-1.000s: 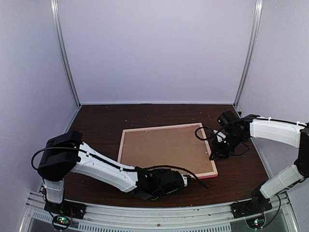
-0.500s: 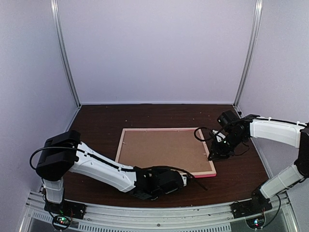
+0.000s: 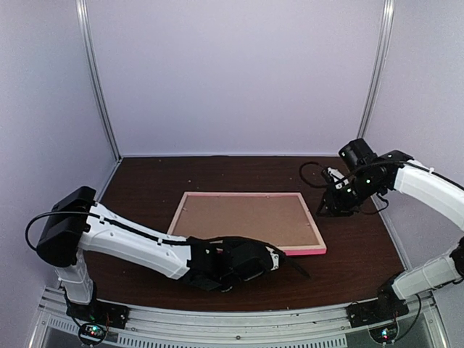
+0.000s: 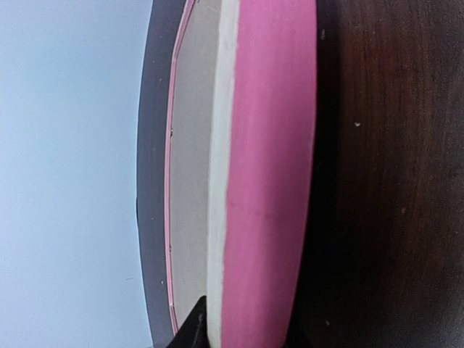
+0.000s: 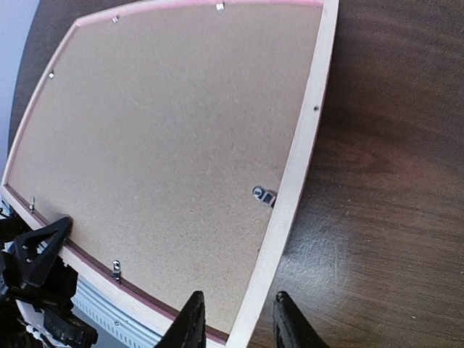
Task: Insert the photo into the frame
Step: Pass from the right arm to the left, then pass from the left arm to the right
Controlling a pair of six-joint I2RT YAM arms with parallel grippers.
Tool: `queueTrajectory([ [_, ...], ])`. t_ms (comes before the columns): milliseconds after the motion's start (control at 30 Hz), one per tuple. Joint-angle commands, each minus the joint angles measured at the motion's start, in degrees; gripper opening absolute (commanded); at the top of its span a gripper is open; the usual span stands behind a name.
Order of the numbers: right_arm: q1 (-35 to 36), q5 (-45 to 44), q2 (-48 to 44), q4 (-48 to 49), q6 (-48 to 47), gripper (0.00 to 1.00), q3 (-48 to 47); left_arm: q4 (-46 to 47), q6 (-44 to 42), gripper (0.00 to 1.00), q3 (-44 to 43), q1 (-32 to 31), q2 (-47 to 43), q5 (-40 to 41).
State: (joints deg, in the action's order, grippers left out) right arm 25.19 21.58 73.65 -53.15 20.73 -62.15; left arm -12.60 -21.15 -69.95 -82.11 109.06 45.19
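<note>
At the near edge, your two arms are bolted to a grey metal rail (image 3: 239,328). Just beyond it, your left arm lies low across the dark brown wooden counter (image 3: 145,181). Your left end effector (image 3: 290,266) is clamped on the near rail of the frame (image 3: 308,251), one finger against each face.

The frame is tilted at the middle of the counter, back up, with its bright pink edge showing along the lifted near side. A plain brown backing board (image 3: 243,221) fills it, held in by small metal clips (image 5: 264,196).

Farther off on the right, your right end effector (image 3: 330,208) hangs by the frame's right side, toward the near corner. Its fingers stand apart and hold nothing.

At the far side, pale lilac walls (image 3: 232,72) close in the counter, with a slim metal post (image 3: 98,80) in each far corner.
</note>
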Motion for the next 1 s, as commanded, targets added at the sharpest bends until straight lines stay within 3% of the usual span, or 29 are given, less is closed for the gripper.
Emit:
queueTrajectory([
  [0, -1.0, -4.4, -4.1, -6.1, -1.8, 0.32, -7.5, -5.1, 0.2, 0.03, -5.9, 0.6, -6.8, 0.0],
  [267, -1.5, -5.2, -6.3, -7.3, -4.3, 0.38, -16.7, -23.3, 0.3, 0.00, -20.4, 3.0, -12.0, -6.5],
  [500, -1.5, -5.4, -13.0, 1.6, -8.0, 0.54, -14.3, -37.1, 1.0, 0.00, -31.7, 6.6, -15.6, -16.1],
  [767, -1.5, 4.0, -17.7, 14.2, -9.8, 0.63, -7.0, -47.7, 0.6, 0.00, -39.9, 12.3, -18.7, -26.1],
  [833, -1.4, 7.4, -18.1, 16.0, -10.8, 0.71, -6.0, -50.2, -0.2, 0.00, -41.4, 13.4, -18.9, -27.5],
  [967, -0.6, 15.1, -20.0, 22.0, -13.5, 0.76, -1.6, -53.0, -1.8, 0.00, -42.4, 15.6, -19.8, -28.9],
])
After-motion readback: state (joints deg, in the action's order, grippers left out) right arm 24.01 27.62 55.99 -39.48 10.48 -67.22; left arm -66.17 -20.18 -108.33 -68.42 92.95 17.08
